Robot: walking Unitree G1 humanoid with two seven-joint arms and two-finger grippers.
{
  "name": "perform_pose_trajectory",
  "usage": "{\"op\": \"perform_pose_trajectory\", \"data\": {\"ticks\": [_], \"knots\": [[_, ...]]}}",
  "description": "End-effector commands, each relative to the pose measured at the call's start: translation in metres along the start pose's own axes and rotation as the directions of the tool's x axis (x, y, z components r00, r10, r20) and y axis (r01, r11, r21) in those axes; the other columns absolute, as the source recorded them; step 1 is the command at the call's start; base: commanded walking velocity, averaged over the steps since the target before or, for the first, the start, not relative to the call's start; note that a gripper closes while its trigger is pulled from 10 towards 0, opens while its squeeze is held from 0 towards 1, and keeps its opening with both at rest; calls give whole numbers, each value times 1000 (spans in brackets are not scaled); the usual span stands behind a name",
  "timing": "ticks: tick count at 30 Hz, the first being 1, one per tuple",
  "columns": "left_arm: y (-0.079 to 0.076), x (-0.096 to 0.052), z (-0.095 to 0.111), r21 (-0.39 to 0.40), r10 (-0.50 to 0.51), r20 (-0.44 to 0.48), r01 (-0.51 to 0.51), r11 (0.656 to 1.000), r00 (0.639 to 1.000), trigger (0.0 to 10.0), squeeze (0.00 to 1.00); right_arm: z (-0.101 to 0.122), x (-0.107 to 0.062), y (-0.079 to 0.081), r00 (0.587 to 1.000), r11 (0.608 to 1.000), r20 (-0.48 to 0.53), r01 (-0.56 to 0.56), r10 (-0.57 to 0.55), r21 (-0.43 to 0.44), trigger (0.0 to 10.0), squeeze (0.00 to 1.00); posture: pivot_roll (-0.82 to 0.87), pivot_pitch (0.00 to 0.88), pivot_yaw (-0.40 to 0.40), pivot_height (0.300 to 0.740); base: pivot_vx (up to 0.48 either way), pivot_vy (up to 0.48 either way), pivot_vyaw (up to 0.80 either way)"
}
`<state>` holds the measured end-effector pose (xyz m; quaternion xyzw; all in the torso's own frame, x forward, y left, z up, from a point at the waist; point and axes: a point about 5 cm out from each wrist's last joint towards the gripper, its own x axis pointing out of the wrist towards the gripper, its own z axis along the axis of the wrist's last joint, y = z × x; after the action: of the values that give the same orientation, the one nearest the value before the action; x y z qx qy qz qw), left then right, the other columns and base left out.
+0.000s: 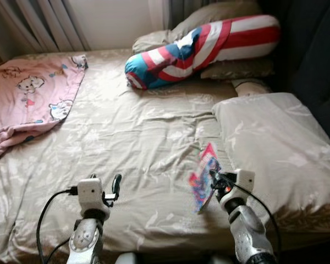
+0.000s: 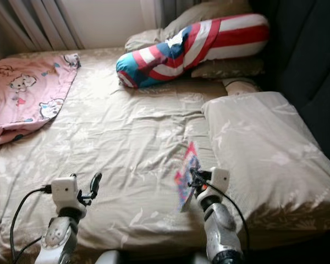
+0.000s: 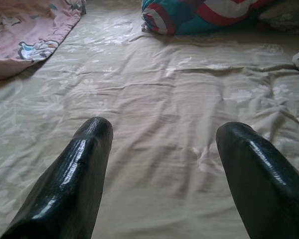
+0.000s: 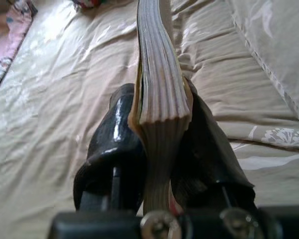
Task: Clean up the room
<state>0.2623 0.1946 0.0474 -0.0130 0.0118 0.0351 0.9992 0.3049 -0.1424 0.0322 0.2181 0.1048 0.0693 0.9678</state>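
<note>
No words, numbers or brand marks are showing clearly enough to read anywhere. The colourful book (image 1: pixel 204 176) is carrying a bright pink and blue cover, but any print on it is blurring past reading. The pink blanket (image 1: pixel 30 93) is showing cartoon cat figures and small marks beside them, none legible. The striped bolster (image 1: pixel 203 47) is bearing red, white and blue bands without lettering that can be made out.
</note>
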Motion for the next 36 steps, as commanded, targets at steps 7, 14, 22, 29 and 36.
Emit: {"op": "perform_pose_trajectory", "data": {"ticks": [7, 14, 22, 29, 36], "knots": [[12, -9, 8, 57, -4, 11, 3, 998, 1000, 10000, 0, 14, 29, 27, 997, 922, 35, -79, 71, 379, 10000, 0, 33, 130, 59, 651, 0, 0, 0], [20, -21, 13, 90, -15, 2, 15, 996, 1000, 10000, 0, 9, 26, 8, 999, 806, 17, 28, -47, 591, 10000, 0, 96, 157, 97, 651, 0, 0, 0], [27, -44, 18, 112, -28, -25, 31, 993, 999, 10000, 0, -16, 9, -16, 975, 790, -140, 223, -174, 571, 10000, 0, 160, 205, 133, 651, 0, 0, 0], [30, -56, 19, 122, -27, -61, 34, 992, 998, 10000, 0, -26, -4, -34, 943, 781, -203, 333, -265, 528, 10000, 0, 167, 237, 144, 651, 0, 0, 0], [27, -66, 19, 117, -39, -101, 51, 992, 994, 10000, 0, -27, -11, -46, 924, 745, -183, 380, -337, 548, 10000, 0, 162, 260, 155, 651, 0, 0, 0]]}}
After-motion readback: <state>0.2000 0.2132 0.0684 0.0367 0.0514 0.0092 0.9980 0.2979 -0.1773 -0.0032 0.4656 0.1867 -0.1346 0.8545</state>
